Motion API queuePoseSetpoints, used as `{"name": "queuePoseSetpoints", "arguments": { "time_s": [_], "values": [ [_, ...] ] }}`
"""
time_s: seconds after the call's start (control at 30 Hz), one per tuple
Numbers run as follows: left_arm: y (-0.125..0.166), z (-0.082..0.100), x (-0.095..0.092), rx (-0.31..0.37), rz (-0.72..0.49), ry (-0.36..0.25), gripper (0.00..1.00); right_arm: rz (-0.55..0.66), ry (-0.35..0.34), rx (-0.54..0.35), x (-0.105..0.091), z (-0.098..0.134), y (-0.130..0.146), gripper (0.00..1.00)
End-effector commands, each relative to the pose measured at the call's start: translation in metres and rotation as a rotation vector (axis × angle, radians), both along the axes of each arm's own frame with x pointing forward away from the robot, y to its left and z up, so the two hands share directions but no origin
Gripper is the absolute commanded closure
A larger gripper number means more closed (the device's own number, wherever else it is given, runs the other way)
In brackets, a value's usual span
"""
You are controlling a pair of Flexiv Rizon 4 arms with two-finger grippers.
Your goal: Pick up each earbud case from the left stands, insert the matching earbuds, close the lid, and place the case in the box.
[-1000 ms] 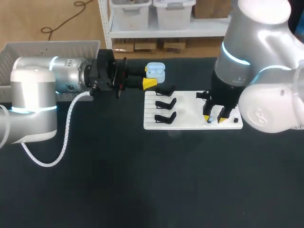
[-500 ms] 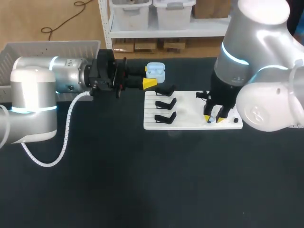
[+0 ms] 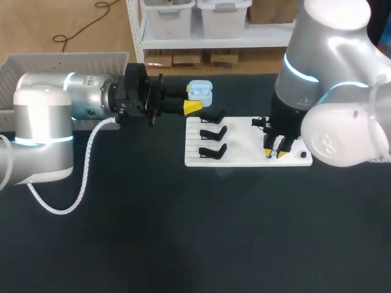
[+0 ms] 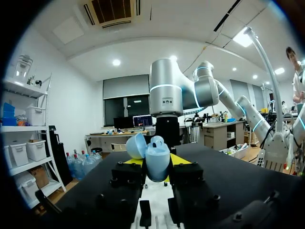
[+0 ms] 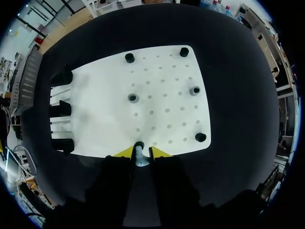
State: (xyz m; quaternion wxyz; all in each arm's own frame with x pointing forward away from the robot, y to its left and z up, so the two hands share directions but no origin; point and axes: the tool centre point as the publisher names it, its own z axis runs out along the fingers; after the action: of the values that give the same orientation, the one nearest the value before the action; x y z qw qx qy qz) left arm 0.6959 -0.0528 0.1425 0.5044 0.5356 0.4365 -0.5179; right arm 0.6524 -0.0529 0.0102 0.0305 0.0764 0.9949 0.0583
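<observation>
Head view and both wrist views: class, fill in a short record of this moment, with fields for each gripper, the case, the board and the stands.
Left gripper: shut on the case
Case: light blue, lid open
Right gripper: at the board's near edge, shut on an earbud
Board: white, lying flat
Stands: black, along the board's left side; those in view hold no case

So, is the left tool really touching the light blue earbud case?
Touching. The left wrist view shows the open earbud case gripped by the left tool, with one yellow tip pressed against each side of it.
</observation>
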Motion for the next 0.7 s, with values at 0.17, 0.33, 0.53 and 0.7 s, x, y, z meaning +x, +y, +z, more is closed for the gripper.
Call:
{"name": "queuePoseSetpoints", "arguments": {
  "time_s": [0.17, 0.33, 0.53, 0.7],
  "values": [
    [0.0, -0.001, 0.0, -0.002, 0.003, -0.003, 1.0, -0.01, 0.003, -0.015, -0.005, 0.008, -0.001, 1.0],
    [0.0, -0.001, 0.0, -0.002, 0.003, -0.003, 1.0, -0.017, 0.003, -0.038, -0.01, 0.023, -0.001, 1.0],
    [0.0, -0.001, 0.0, -0.002, 0.003, -0.003, 1.0, -0.019, 0.006, -0.068, -0.016, 0.053, 0.003, 1.0],
    [0.0, -0.001, 0.0, -0.002, 0.003, -0.003, 1.0, 0.008, 0.043, -0.072, -0.02, 0.091, 0.016, 1.0]
  ]
}}
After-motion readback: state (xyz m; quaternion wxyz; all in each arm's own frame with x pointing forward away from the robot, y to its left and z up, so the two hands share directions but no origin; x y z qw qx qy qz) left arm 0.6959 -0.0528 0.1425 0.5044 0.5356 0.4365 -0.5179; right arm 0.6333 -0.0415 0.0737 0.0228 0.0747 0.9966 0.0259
